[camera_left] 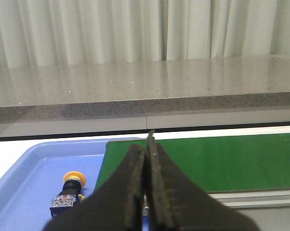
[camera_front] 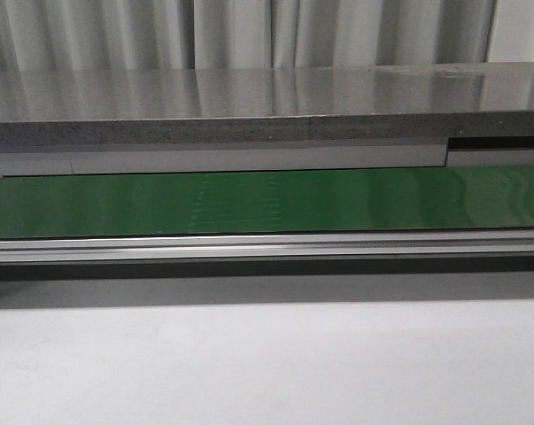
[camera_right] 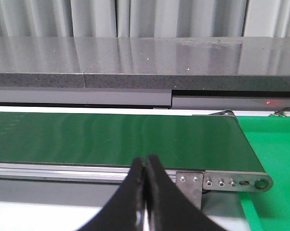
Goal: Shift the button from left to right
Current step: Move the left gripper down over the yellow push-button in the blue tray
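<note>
The button [camera_left: 69,193], a yellow round cap on a black body with small blue and orange marks, lies on its side in a blue tray [camera_left: 36,163] in the left wrist view. My left gripper [camera_left: 145,144] hangs shut and empty, apart from the button, which lies off to one side of the fingers. In the right wrist view my right gripper [camera_right: 145,163] is shut and empty, in front of the conveyor's aluminium rail. Neither gripper nor the button shows in the front view.
A green conveyor belt [camera_front: 267,202] with an aluminium rail [camera_front: 267,246] runs across the white table [camera_front: 267,363]. Behind it stands a grey stone ledge [camera_front: 267,102] and curtains. The belt's end roller bracket [camera_right: 231,182] adjoins a bright green surface [camera_right: 274,154].
</note>
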You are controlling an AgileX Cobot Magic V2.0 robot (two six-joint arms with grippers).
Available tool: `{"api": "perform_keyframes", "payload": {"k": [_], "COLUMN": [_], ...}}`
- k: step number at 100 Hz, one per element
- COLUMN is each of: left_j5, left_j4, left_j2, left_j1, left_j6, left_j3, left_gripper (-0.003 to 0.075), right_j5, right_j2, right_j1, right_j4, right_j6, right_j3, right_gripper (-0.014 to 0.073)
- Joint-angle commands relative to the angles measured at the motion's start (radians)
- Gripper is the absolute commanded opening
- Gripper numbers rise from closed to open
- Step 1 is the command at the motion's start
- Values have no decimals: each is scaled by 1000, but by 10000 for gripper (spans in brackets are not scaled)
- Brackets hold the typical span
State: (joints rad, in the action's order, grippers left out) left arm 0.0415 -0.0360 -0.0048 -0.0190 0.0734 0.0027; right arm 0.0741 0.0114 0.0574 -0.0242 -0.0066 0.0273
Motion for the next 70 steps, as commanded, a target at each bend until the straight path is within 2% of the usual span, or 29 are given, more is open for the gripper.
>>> {"api": "perform_keyframes", "payload": {"k": [1,70], "left_j5": [-69,-71], "left_j4": [-9,-8], "left_j2": [-31,-31], "left_j1": [-2,-2], "left_j6": [-8,-8], "left_j3": [33,-2], "left_gripper": [-20,-20], "right_j5": [-89,-89], "right_j2": [20,20], "right_j1": [-6,-6], "right_j4": [9,9], "right_j6": [0,0], "right_j3": [-15,-15], "right_gripper": [-68,-68]}}
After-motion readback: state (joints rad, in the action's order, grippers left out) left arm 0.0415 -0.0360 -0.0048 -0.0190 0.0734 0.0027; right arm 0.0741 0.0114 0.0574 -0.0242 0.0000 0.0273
